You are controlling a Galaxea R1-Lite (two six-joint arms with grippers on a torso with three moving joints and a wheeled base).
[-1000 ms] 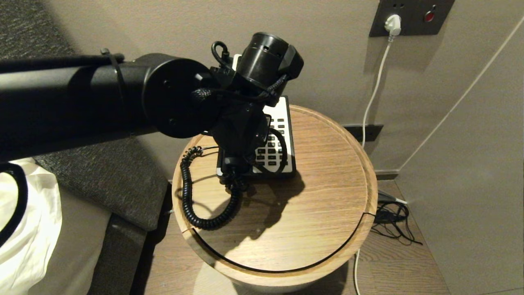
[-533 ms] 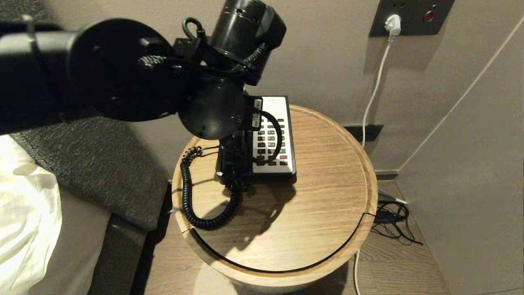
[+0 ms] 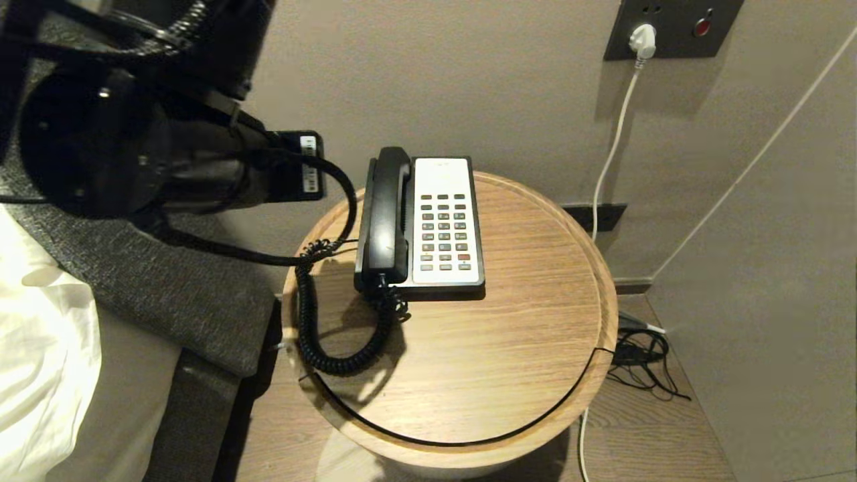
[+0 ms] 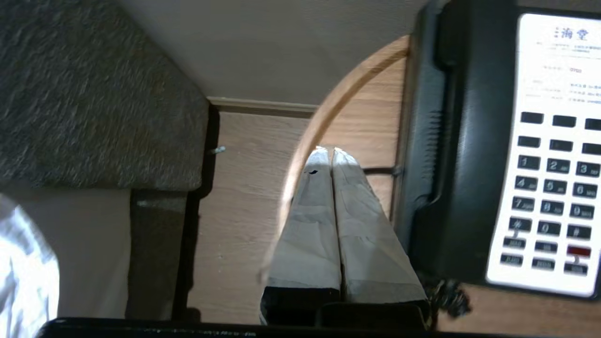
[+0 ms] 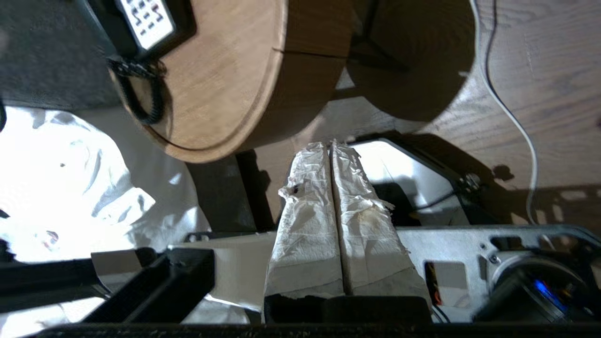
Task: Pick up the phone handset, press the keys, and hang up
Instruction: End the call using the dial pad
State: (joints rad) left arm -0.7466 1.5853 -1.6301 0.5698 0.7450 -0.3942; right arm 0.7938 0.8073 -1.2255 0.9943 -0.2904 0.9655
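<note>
The white faceplate [image 4: 554,155] of the phone has two blue Chinese signs, 海 and 堂, near its top edge. Under them are lines of small print, too tiny to read. The keys [image 4: 554,192] show the numbers 1, 2, 3, 4, 5, 6, 7, 8, 9 and 0, with a # sign on the key beside the 0. The words on the lowest keys are too blurry to read.

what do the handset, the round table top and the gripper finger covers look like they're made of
Phone handset: looks like glossy black moulded plastic; light glints along its back. Round table: wood or wood veneer, matte, with straight grain lines. Left gripper finger covers: pale wrinkled wrap, probably tape or paper; which one is unclear.
</note>
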